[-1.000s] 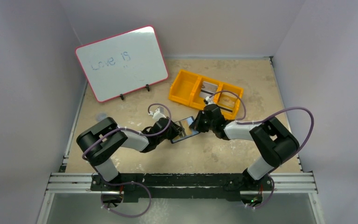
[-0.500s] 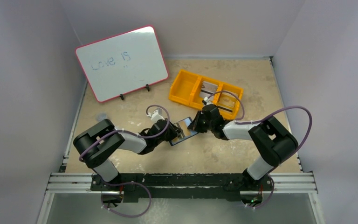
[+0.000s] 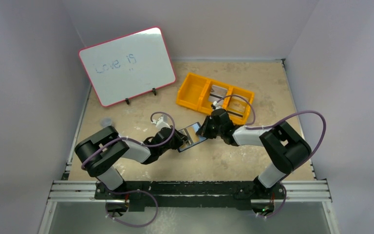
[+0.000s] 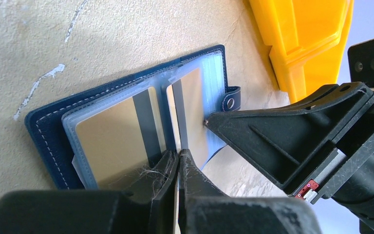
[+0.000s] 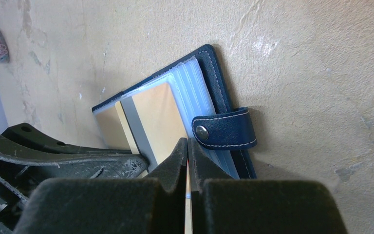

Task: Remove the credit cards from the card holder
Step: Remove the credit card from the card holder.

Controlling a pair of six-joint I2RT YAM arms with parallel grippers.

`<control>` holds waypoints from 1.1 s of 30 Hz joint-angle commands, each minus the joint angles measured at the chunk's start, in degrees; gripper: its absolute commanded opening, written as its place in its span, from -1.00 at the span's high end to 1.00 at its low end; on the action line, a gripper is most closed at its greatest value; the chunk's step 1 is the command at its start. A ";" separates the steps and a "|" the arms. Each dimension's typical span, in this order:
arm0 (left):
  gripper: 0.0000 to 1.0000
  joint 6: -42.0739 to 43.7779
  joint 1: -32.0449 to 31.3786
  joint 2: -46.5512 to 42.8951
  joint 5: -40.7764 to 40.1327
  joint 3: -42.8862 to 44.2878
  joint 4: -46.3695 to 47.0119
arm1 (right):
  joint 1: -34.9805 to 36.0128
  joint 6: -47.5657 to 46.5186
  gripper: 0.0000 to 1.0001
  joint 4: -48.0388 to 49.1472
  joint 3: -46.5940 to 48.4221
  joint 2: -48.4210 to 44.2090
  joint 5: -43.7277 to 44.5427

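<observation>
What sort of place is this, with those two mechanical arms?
Most likely a robot test booth: plain pale walls box in a small table, a left arm and right arm are bolted at its near edge, and props like a whiteboard and orange tray sit on it.

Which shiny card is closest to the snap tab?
The card on the page beside the snap tab, at the right gripper's tip; the other card sits across the fold.

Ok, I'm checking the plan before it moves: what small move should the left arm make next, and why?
Probably draw the left gripper straight back. It is shut, seemingly on the edge of a striped card that is already partly out of its pocket, while the right gripper pinches the holder beside its snap tab to steady it.
</observation>
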 commanded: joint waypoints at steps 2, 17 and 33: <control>1.00 0.55 -0.14 0.58 0.15 -1.49 -1.50 | -0.37 -3.02 1.00 -14.79 -2.81 4.72 5.43; 1.00 2.02 1.09 -8.38 -1.08 -4.76 -9.86 | -0.36 -2.49 1.00 -15.51 -2.46 5.10 6.46; 1.00 13.18 1.93 -34.59 -5.34 0.23 -33.24 | -0.37 -8.24 0.53 -11.21 -0.20 -11.36 -4.06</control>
